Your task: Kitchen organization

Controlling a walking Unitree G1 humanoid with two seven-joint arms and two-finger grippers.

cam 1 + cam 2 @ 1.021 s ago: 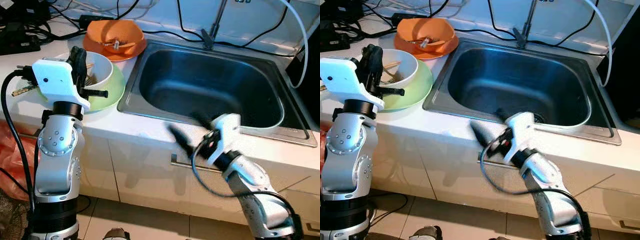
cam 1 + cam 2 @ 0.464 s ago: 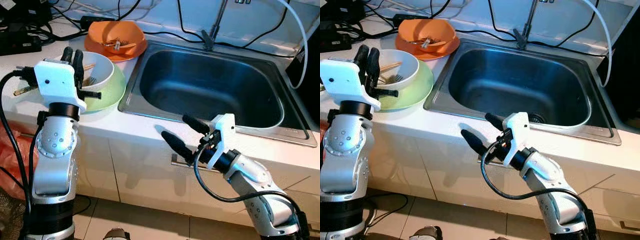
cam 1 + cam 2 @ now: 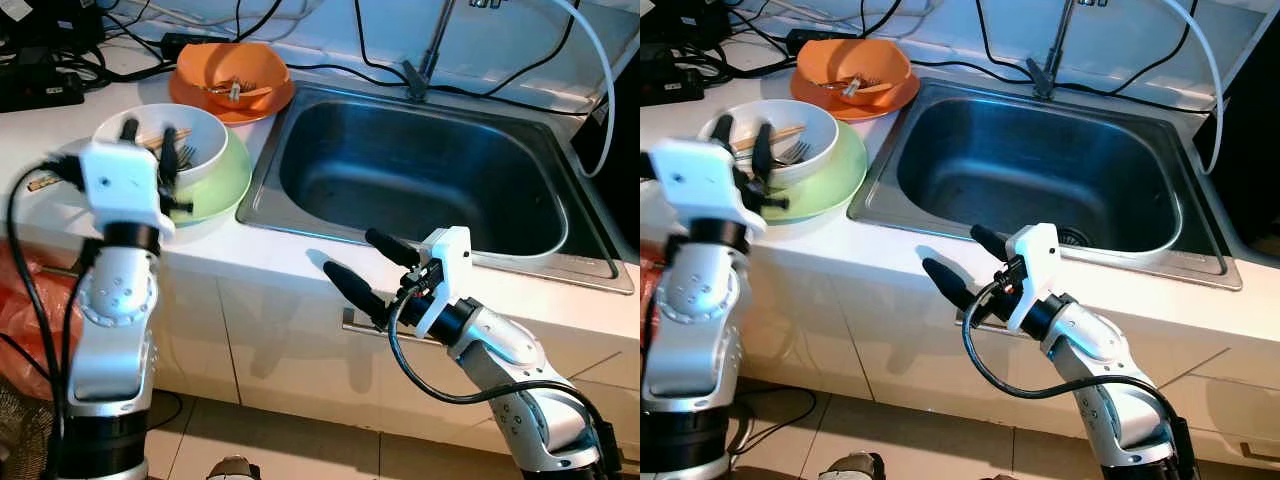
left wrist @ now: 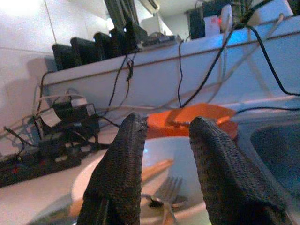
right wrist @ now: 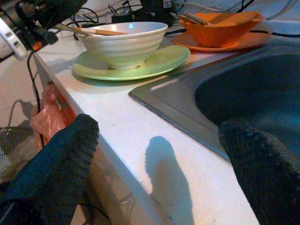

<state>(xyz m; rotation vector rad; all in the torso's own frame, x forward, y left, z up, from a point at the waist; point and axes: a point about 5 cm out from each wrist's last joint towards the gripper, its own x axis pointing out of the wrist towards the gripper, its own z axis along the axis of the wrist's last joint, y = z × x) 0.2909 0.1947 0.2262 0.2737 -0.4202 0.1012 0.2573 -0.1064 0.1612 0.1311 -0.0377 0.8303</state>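
Left gripper (image 3: 146,137) over white bowl (image 3: 205,135).

- Your left gripper (image 3: 146,150) has two long black fingers on a boxy white housing.
- Below the housing you see a silver arm with round joints and small screws, plus a black cable looping alongside.
- Your right gripper (image 3: 368,266) matches: a white housing, textured black fingers (image 5: 61,165), a looping black cable, a silver arm.

Sink (image 3: 420,170) basin open for entry; faucet (image 3: 425,50) & cables (image 3: 330,68) crowd back edge.
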